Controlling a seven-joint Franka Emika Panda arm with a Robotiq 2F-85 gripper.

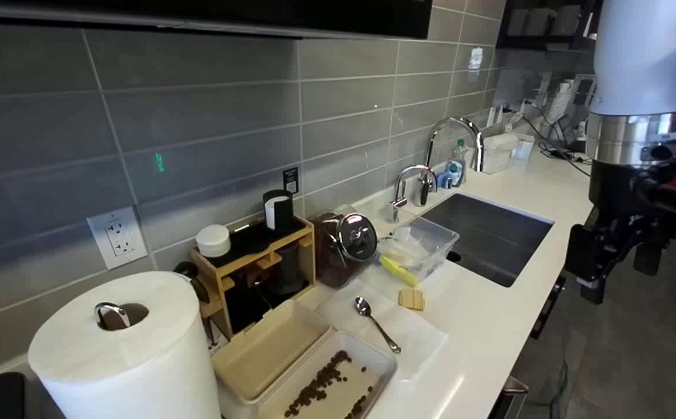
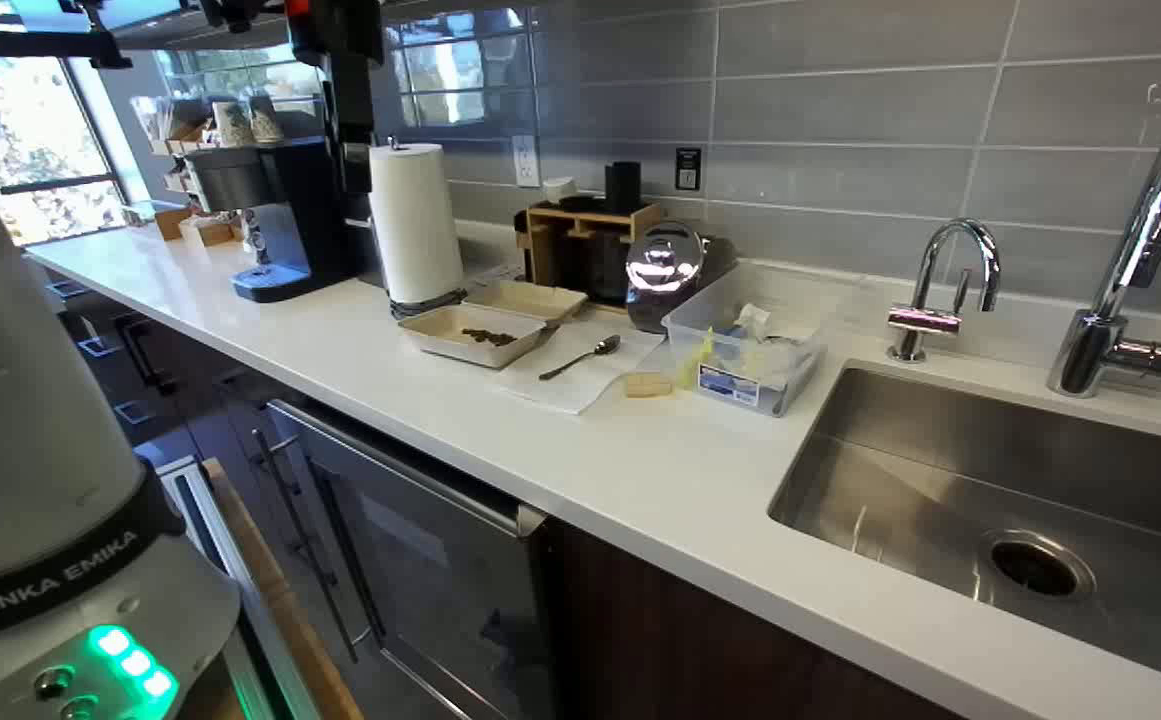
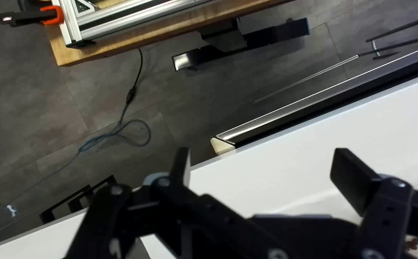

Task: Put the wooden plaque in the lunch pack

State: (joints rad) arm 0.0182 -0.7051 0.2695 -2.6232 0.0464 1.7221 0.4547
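My gripper, spread wide and empty, with a small wooden board on the counter.

In an exterior view, my gripper hangs at the right, well apart from the board, which lies right of the spoon and nearer than the clear box. In an exterior view, the box stands just right of the board, left of the sink. In the wrist view, my jaws stand far apart, with counter and floor beyond.

Wooden plaque tan, perhaps striped; lunch pack beige; fingers black.
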